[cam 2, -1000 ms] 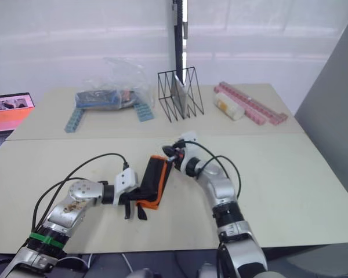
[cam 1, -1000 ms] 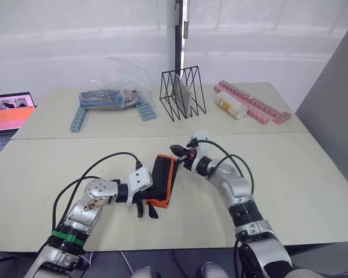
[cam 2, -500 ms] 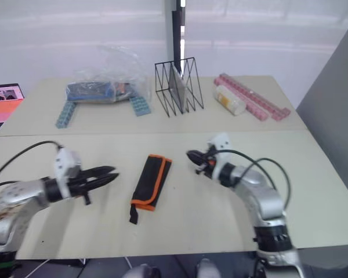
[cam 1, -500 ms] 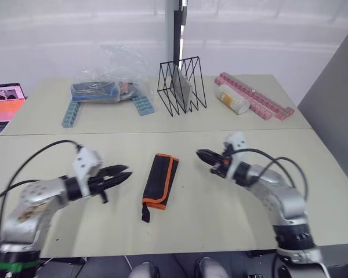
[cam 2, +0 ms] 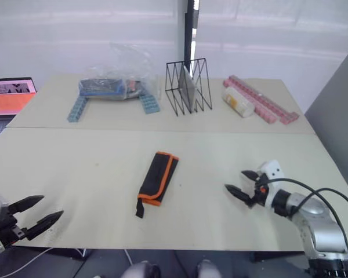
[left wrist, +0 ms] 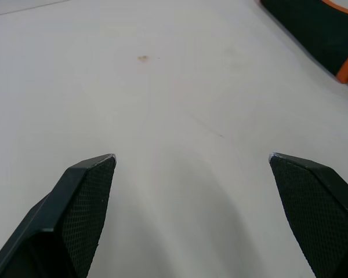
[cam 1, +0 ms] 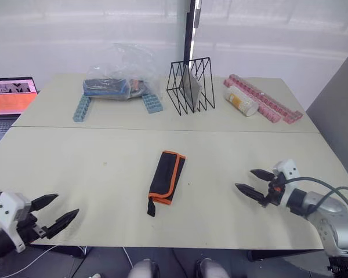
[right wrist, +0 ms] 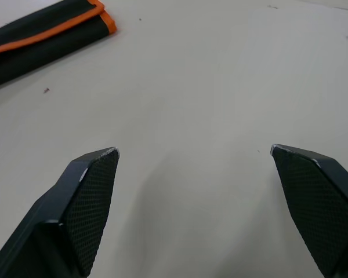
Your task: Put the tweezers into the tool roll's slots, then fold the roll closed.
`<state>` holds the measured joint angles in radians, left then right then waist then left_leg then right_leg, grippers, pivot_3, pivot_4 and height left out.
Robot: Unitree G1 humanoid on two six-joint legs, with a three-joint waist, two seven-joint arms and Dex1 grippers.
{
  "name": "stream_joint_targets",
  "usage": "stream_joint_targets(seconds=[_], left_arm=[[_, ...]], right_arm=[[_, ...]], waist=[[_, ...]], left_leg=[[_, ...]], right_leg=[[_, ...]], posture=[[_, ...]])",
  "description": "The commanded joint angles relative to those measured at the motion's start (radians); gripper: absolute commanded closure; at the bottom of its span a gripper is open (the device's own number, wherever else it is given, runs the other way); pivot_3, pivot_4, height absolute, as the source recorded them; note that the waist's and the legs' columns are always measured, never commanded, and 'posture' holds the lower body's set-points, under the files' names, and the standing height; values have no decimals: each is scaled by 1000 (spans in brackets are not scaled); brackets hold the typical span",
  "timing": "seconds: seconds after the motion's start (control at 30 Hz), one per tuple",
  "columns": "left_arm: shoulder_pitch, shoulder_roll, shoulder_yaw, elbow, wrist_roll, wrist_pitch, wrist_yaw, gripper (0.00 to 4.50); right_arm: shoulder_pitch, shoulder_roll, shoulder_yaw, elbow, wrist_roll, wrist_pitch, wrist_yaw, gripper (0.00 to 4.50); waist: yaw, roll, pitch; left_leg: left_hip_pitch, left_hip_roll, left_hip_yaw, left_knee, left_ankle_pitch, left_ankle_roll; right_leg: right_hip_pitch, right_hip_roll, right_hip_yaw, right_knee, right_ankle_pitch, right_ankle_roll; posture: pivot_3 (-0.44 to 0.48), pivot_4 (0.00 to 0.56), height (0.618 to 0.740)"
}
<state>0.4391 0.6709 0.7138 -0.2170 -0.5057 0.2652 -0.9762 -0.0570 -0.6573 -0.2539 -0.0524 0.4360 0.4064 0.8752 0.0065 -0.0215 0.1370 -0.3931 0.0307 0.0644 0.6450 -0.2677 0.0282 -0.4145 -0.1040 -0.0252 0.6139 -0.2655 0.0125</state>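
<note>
The tool roll (cam 1: 167, 176) lies folded shut in the middle of the worktop (cam 1: 104, 168), its short strap at the 6 o'clock end, and nothing touches it. My left claw (cam 1: 54, 210) hangs spread wide and empty off toward 8 o'clock from the roll, well apart from it. My right claw (cam 1: 254, 183) is at about 3 o'clock from the roll, also gaping wide with nothing between its fingers.

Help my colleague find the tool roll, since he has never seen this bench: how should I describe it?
On the near half of the pale table, about midway between the two arms, lies the tool roll, folded shut. It is a black fabric bundle with orange edging and a short black strap.
</note>
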Motion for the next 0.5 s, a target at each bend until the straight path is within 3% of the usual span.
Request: stream_joint_targets(seconds=[0.03,0.5], left_arm=[[7,3,51,1,-8,4,45,0],[2,16,9,45,29,-37,66,0]], right_arm=[[-9,-16,-61,56,7,-53,-1,29],[-24,-11,-34,90,-22,-70,-14,29]], waist=[[1,-1,0],[-1,0,0]], left_leg=[[0,0,0,0,0,0],[5,1,0,0,0,0]], right_leg=[[0,0,0,0,0,0],[5,0,0,1,0,0]], posture=[[0,150,737],[0,150,737]])
